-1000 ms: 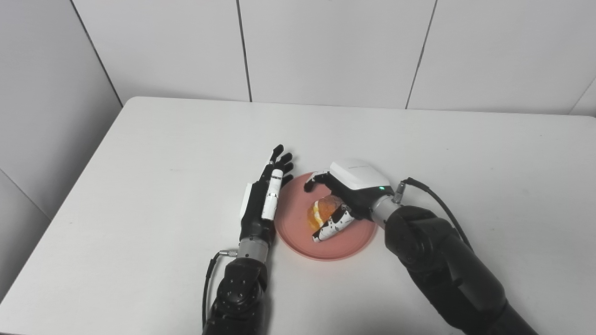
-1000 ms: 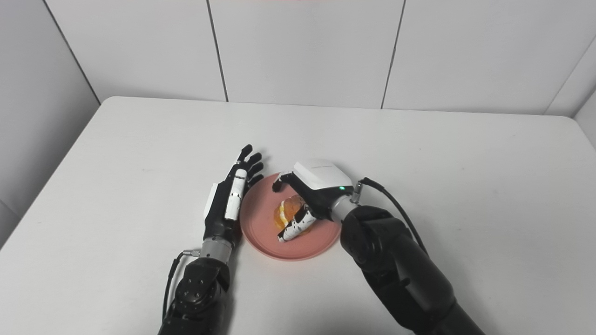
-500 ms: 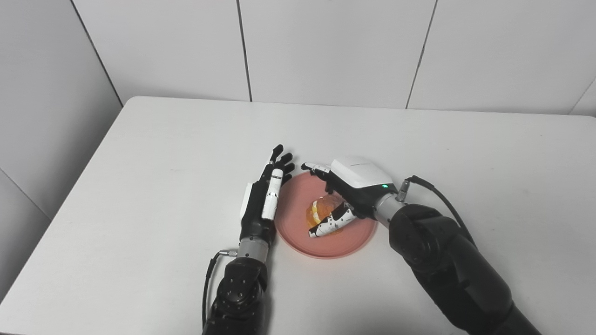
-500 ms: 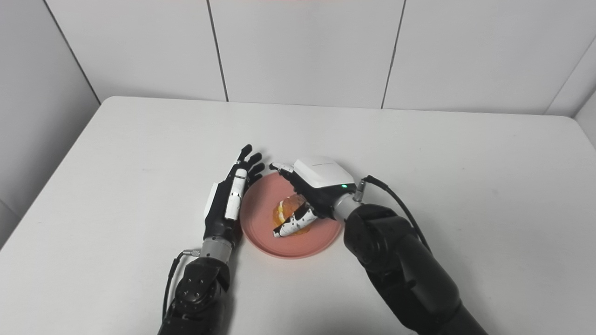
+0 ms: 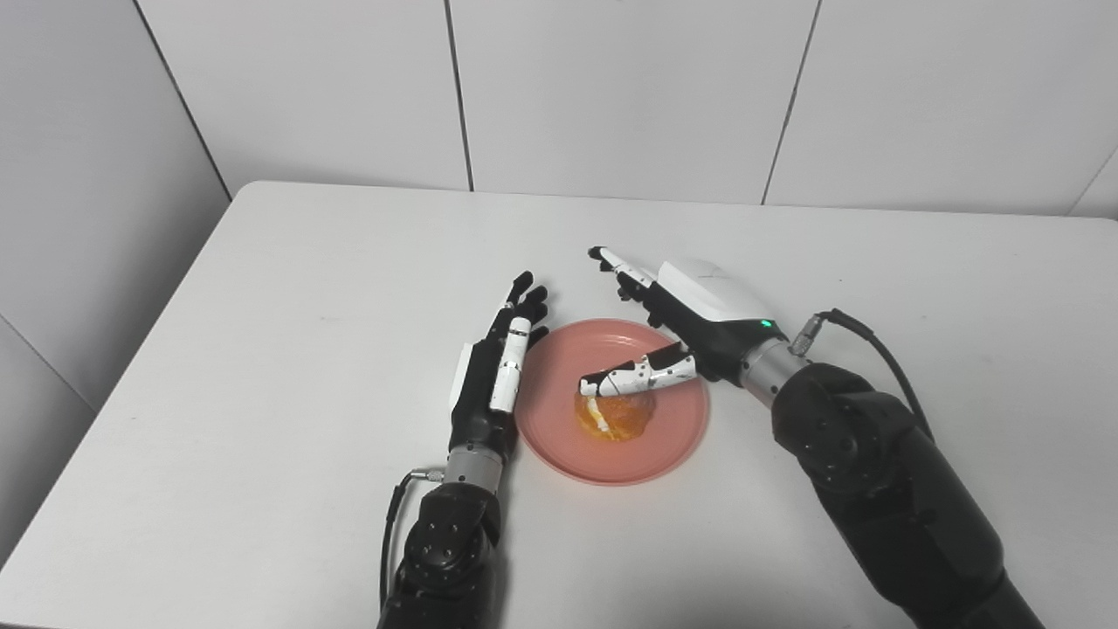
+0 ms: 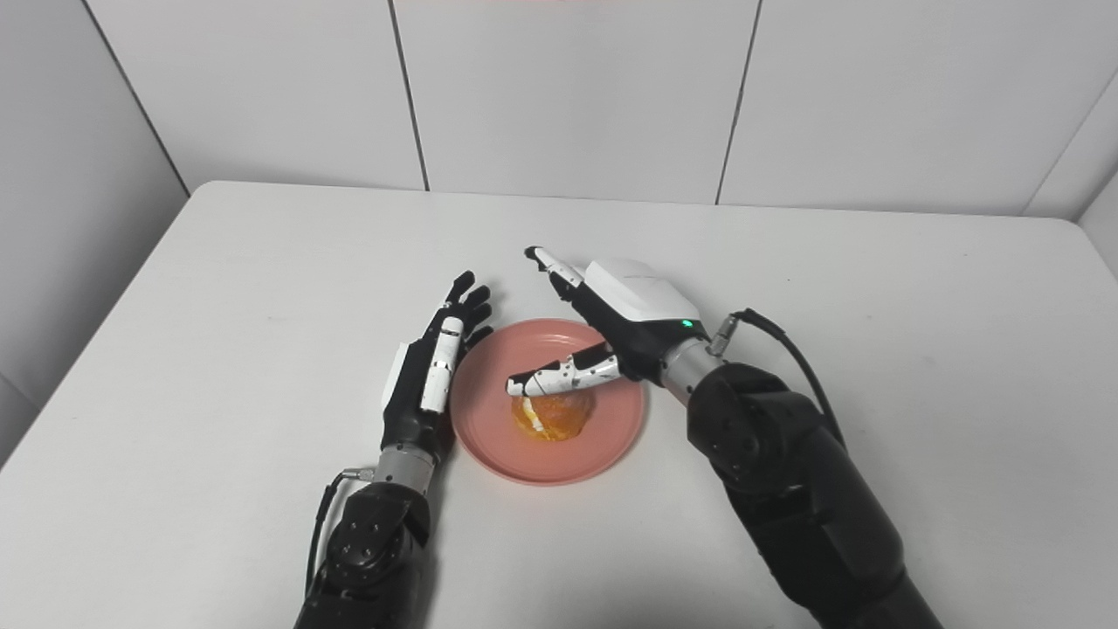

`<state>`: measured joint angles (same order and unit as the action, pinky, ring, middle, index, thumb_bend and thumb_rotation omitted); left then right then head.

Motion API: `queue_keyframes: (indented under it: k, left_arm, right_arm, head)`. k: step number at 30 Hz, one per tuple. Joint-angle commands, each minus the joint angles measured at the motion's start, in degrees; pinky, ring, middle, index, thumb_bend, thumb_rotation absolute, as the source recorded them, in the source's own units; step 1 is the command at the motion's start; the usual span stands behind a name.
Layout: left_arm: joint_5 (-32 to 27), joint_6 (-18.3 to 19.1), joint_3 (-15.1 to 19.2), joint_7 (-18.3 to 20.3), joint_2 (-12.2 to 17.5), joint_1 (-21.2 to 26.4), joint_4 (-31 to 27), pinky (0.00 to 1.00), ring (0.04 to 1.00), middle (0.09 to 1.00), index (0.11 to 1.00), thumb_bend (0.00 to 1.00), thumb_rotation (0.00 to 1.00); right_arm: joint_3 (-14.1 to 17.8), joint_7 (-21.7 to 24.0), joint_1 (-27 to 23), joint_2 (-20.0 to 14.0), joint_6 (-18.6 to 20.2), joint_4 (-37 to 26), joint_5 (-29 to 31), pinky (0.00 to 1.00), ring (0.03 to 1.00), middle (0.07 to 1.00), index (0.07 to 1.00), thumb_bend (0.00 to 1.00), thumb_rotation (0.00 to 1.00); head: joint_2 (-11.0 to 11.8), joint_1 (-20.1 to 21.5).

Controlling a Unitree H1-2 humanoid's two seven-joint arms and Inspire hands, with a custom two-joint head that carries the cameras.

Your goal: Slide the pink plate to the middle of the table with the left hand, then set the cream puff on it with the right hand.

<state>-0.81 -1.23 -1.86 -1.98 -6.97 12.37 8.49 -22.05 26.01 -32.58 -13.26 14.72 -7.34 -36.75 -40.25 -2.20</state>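
The golden round cream puff is lying on the round pink plate, near the middle of the white table. The right hand is hovering released, fingers spread far of the puff, thumb just above it (contact unclear). The left hand is resting open-fingered against the plate's left rim.

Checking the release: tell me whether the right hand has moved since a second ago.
Yes. The right hand opened and rose toward the table's far edge, leaving the orange cream puff on the round pink plate.
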Motion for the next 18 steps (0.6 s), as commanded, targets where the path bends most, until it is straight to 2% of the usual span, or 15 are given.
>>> queue_keyframes:
  k: [1,2,5,7,9,11,15,18]
  left_arm:
    - [-0.6,2.2,-0.1,0.7,0.2,-1.8,2.2,0.88,0.900,0.916,0.919,0.42,0.92]
    - [-0.6,2.1,0.0,0.8,0.4,-1.8,2.4,0.89,0.902,0.919,0.924,0.41,0.92]
    - [-0.9,1.8,0.3,1.1,0.7,-1.7,3.0,0.89,0.905,0.922,0.931,0.41,0.93]
    - [-1.0,1.3,0.6,1.2,0.9,-1.7,3.2,0.89,0.905,0.924,0.930,0.42,0.92]
    - [-1.2,1.2,0.9,1.2,0.9,-1.8,3.2,0.89,0.904,0.921,0.927,0.41,0.91]
    - [-1.3,1.3,1.1,1.2,0.9,-1.9,3.1,0.89,0.903,0.920,0.926,0.41,0.90]
    - [-1.3,1.1,1.5,1.5,1.3,-2.3,2.7,0.89,0.901,0.921,0.928,0.41,0.91]
    - [-1.3,0.6,1.8,1.6,1.5,-2.8,2.4,0.90,0.905,0.923,0.933,0.41,0.92]
  right_arm:
    - [3.2,-3.6,-0.5,0.3,-3.9,-2.5,3.5,0.65,0.868,0.962,1.000,0.93,0.67]
    - [4.6,-4.3,0.1,0.4,-4.4,-2.8,5.5,0.74,0.906,0.970,1.000,0.92,0.69]
    - [7.8,-6.0,1.7,0.3,-5.9,-3.8,9.4,0.82,0.947,0.986,1.000,0.91,0.71]
    - [9.5,-7.7,3.3,0.0,-6.6,-4.9,10.7,0.89,0.986,0.998,1.000,0.88,0.77]
    - [10.9,-9.3,5.1,0.1,-6.6,-5.6,11.1,0.88,0.991,1.000,1.000,0.87,0.87]
    - [11.6,-10.6,6.5,0.2,-6.6,-5.8,11.2,0.89,0.991,1.000,1.000,0.86,0.93]
    - [14.4,-13.5,10.0,1.9,-4.9,-6.2,12.8,0.92,0.995,1.000,1.000,0.87,0.98]
    - [17.0,-16.0,13.5,4.0,-5.7,-4.9,16.3,0.93,1.000,1.000,1.000,0.84,1.00]
  head:
    - [0.0,0.1]
    - [0.1,0.2]
    - [0.2,0.7]
    - [0.3,1.0]
    - [0.3,1.2]
    - [0.3,1.2]
    - [0.3,1.2]
    - [0.4,1.3]
